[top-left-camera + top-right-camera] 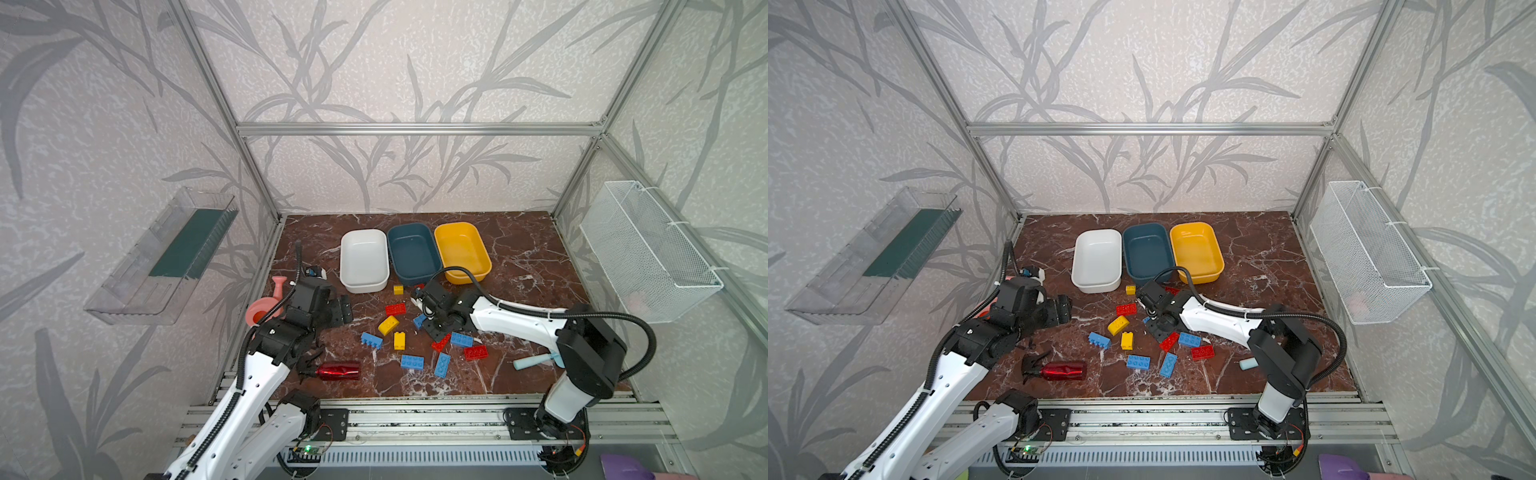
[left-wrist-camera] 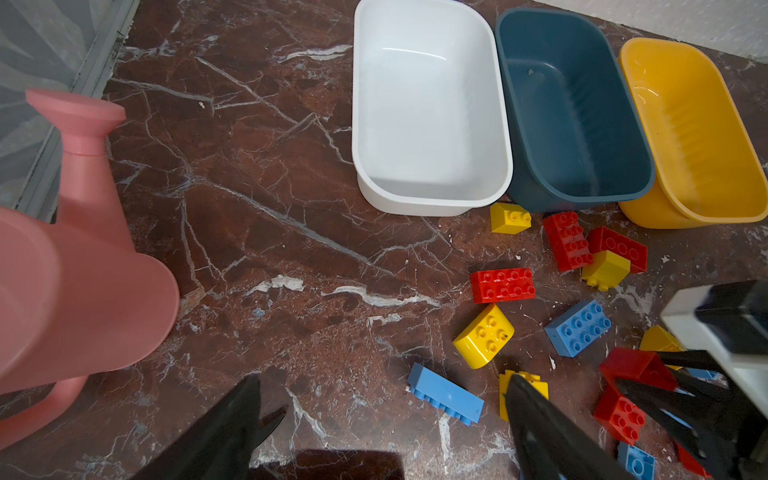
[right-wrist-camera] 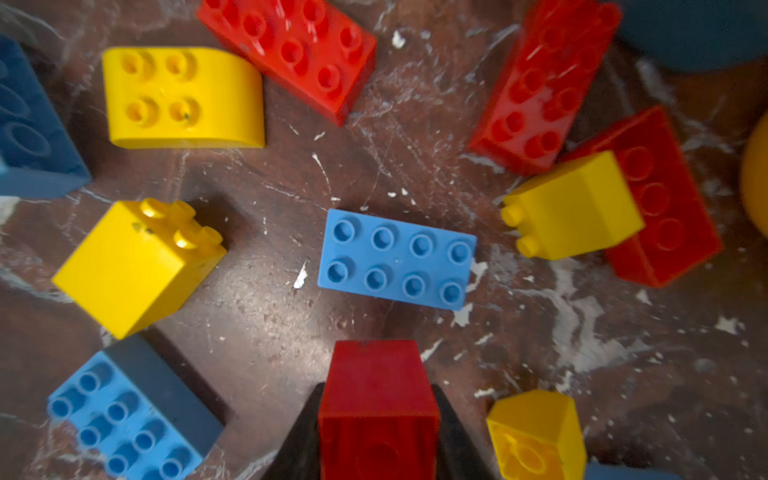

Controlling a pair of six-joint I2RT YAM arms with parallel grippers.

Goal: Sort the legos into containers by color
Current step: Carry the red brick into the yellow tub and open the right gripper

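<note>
Right wrist view: your right gripper [image 3: 377,388] is closed tight on a red brick [image 3: 378,419], one black finger pressed to each side. Whether the brick has left the marble tabletop [image 3: 257,299] cannot be told. A blue brick [image 3: 397,259] lies studs-up just ahead of the jaws, apart from them, and a yellow brick [image 3: 536,436] sits just beside the held one.

In both top views your right arm reaches in low from the front rail, its wrist bent down over the legos [image 1: 415,336] scattered in front of the tubs. The white tub [image 1: 365,286], teal tub [image 1: 415,277] and yellow tub [image 1: 467,276] stand side by side at the back, rims touching.

Your left gripper [image 2: 382,399] hovers at the pile's left edge with its jaws spread wide, holding nothing. A pink watering can [image 2: 75,270] stands close on its outer side. A red spray bottle [image 1: 338,370] lies on its side near the front edge, and a light blue scoop [image 1: 534,361] rests beside your right arm.
</note>
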